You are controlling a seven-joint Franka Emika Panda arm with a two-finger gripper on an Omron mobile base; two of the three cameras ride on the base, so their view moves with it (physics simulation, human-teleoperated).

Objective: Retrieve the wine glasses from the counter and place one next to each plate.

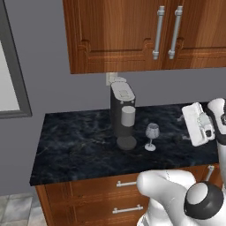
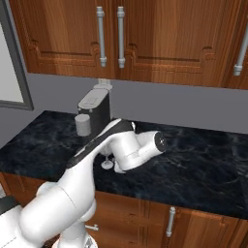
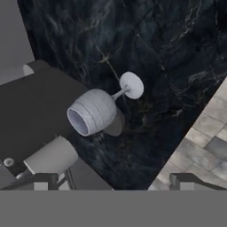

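A clear greyish wine glass [image 1: 152, 136] stands upright on the black marble counter [image 1: 79, 145], just right of the coffee machine. In the hand view the wine glass [image 3: 95, 111] shows from above, bowl mouth towards me and round foot [image 3: 132, 84] beyond. My gripper [image 3: 115, 181] is open, its two dark fingertips [image 3: 40, 181] spread wide and apart from the glass with nothing between them. My white hand [image 1: 195, 124] hovers to the right of the glass, above the counter. In the right base view my arm hides the bowl; the glass's foot [image 2: 107, 164] peeks out. The plates are out of view.
A dark coffee machine [image 1: 122, 115] [image 2: 94, 114] with a grey cylindrical cup [image 1: 128, 115] [image 3: 51, 156] stands close left of the glass. Wooden wall cabinets [image 1: 132, 35] hang overhead, and drawers [image 1: 110, 194] sit below. Floor tiles [image 3: 208, 133] show past the counter's front edge.
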